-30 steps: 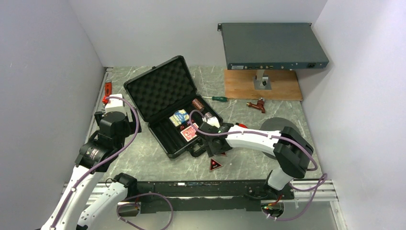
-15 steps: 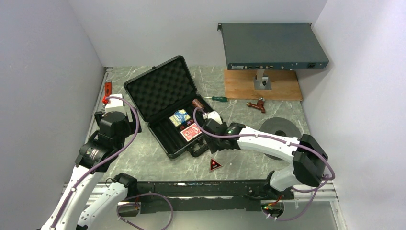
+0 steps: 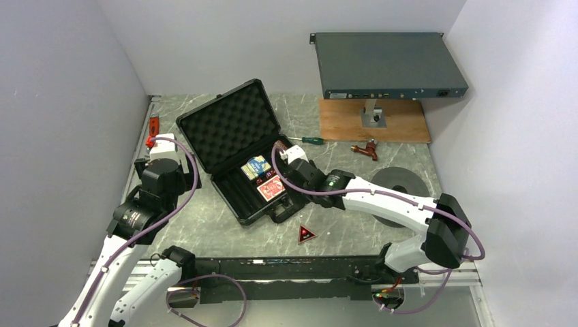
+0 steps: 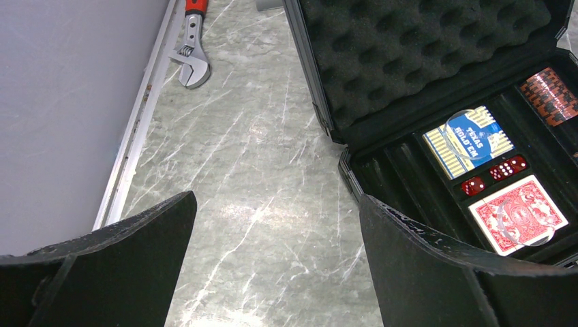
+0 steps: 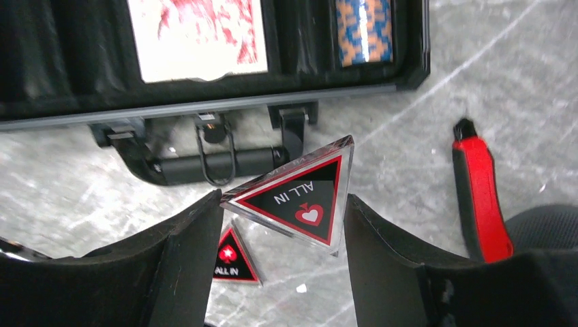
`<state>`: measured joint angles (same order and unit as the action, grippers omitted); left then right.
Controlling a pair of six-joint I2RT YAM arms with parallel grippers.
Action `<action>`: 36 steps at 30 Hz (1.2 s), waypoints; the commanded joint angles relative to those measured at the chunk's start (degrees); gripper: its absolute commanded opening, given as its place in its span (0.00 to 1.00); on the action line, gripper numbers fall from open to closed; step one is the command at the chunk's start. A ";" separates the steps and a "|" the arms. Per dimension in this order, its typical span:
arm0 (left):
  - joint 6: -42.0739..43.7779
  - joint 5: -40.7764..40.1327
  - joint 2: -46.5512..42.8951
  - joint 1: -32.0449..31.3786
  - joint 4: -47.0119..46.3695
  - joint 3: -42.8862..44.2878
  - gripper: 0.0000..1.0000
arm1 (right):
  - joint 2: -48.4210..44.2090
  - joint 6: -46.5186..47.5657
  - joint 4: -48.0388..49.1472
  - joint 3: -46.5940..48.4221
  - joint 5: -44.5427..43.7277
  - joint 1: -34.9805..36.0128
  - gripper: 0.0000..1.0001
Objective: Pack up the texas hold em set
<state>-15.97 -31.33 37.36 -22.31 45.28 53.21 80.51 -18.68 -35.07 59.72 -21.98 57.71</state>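
Observation:
The black briefcase (image 3: 232,129) lies open, its foam lid leaning back. Its tray holds a blue deck (image 4: 469,139), a red deck (image 4: 519,214), red dice (image 4: 494,176) and a chip roll (image 4: 551,95). My right gripper (image 5: 284,204) is shut on a red-black triangular "ALL IN" token (image 5: 300,194), held above the table just in front of the case handle (image 5: 211,163). In the top view the right gripper (image 3: 294,178) hangs over the case's near right corner. A second token (image 3: 306,234) lies flat on the table. My left gripper (image 4: 276,204) is open and empty over bare table left of the case.
A grey rack-mount box (image 3: 388,65) stands on a wooden board (image 3: 373,121) at the back right. A green screwdriver (image 3: 307,140), a black disc (image 3: 399,184) and a red-handled tool (image 5: 480,191) lie right of the case. A red wrench (image 4: 193,54) lies by the left wall.
My right gripper has lifted and moved back and left, from the table in front of the case to its near right corner, carrying one token. The other token stays. The left arm is still.

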 commanded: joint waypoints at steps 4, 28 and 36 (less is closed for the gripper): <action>-0.34 -0.14 0.10 0.25 -1.33 0.73 0.95 | 2.27 5.51 5.88 6.93 0.46 0.29 0.47; -0.32 0.26 -0.62 0.31 -1.42 0.62 0.96 | 21.19 9.31 3.52 26.42 6.44 0.23 0.47; -0.26 0.37 -0.73 0.33 -1.51 0.67 0.96 | 28.69 9.62 2.13 33.42 8.66 0.22 0.47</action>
<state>-15.97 -31.29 37.17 -22.31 45.28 53.19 107.22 -10.13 -32.49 88.53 -14.48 57.71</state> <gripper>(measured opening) 0.955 0.633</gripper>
